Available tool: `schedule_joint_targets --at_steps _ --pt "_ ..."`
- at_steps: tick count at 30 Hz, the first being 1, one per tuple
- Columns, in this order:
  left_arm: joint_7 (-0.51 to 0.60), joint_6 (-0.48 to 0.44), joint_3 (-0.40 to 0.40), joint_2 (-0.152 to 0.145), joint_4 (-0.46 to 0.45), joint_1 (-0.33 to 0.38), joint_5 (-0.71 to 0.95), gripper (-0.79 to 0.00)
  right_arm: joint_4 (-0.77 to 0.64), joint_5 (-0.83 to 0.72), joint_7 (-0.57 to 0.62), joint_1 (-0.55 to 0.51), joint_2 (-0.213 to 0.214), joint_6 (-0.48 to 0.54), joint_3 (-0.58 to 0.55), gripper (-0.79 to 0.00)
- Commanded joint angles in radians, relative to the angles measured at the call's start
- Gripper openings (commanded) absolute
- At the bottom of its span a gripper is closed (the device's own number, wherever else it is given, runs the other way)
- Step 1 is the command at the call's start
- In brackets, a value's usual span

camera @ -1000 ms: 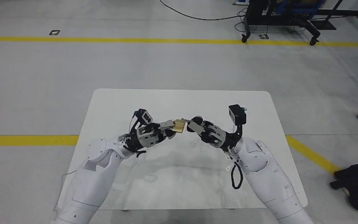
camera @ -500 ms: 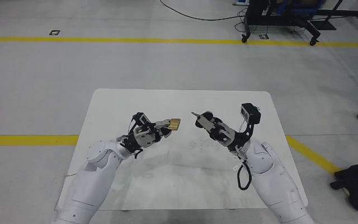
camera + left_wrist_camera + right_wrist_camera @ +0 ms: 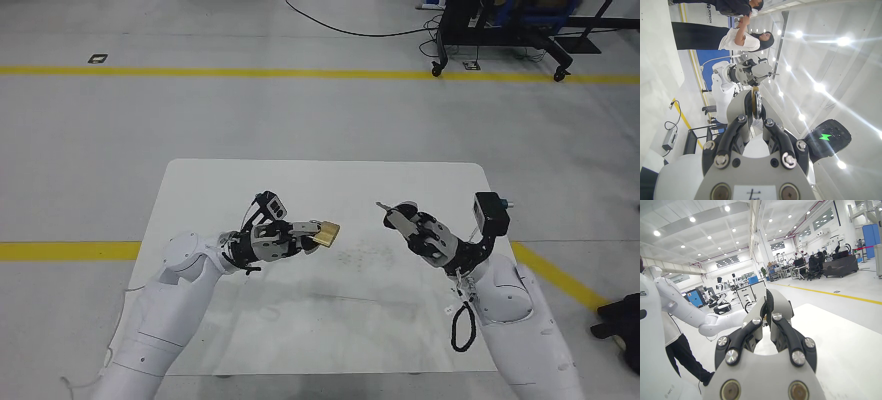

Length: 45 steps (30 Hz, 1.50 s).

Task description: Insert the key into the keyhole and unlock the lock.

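A small brass padlock [image 3: 329, 234] is held above the middle of the white table [image 3: 330, 185] by my left gripper [image 3: 313, 237], which is shut on it. In the left wrist view the lock [image 3: 755, 103] sits edge-on between the black pads, its chrome shackle showing. My right gripper [image 3: 398, 214] hovers to the right of the lock, shut on a thin metal key [image 3: 383, 207] whose tip points toward the far left. A clear gap separates key and lock. The left wrist view shows the key [image 3: 775, 73] sticking out of the right gripper [image 3: 768, 74] farther off.
The table's surface below both arms is bare white. Yellow floor lines [image 3: 300, 72] run behind and beside the table. A black wheeled stand [image 3: 500, 35] is far off at the back right.
Key and lock were together a second ago and have since drawn apart. The right arm has swung right with the key. The left gripper has shifted slightly right and turned the lock.
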State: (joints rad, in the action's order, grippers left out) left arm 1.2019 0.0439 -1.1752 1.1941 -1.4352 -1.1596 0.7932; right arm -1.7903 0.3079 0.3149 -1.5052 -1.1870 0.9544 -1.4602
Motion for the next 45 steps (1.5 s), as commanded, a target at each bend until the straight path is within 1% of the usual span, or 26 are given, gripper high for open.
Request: schedule_joint_targets --at_steps 1,2,3,7,14,21,31,45 --pt "-0.018 0.001 0.018 0.003 -0.021 -0.017 0.008 -0.785 0.002 0.039 0.023 0.006 0.002 -0.006 0.003 -0.785" --pt "-0.021 0.011 0.029 0.005 -0.023 -0.021 0.015 -0.785 0.008 0.101 0.061 0.017 0.005 -0.02 -0.002 -0.785" --pt "-0.025 0.016 0.037 0.006 -0.019 -0.021 0.019 -0.785 0.007 0.132 0.078 0.025 0.006 -0.027 0.001 -0.785" --pt "-0.031 0.024 0.063 0.012 0.006 -0.002 0.025 -0.785 0.019 0.195 0.121 0.061 0.011 -0.011 0.025 -0.785" --pt "-0.014 0.009 0.091 0.019 0.01 0.035 0.016 -0.785 0.038 0.19 0.086 0.086 0.015 -0.008 0.035 -0.785" --pt "-0.002 0.006 0.083 0.017 0.036 0.05 0.017 -0.785 0.037 0.204 0.077 0.092 0.019 -0.02 0.059 -0.785" --pt "-0.001 0.009 0.096 0.022 0.069 0.082 0.019 -0.785 0.019 0.193 0.073 0.098 0.025 -0.028 0.092 -0.785" --pt "-0.046 0.027 0.092 0.024 0.082 0.08 0.039 -0.785 -0.01 0.179 0.09 0.098 0.038 -0.04 0.109 -0.785"
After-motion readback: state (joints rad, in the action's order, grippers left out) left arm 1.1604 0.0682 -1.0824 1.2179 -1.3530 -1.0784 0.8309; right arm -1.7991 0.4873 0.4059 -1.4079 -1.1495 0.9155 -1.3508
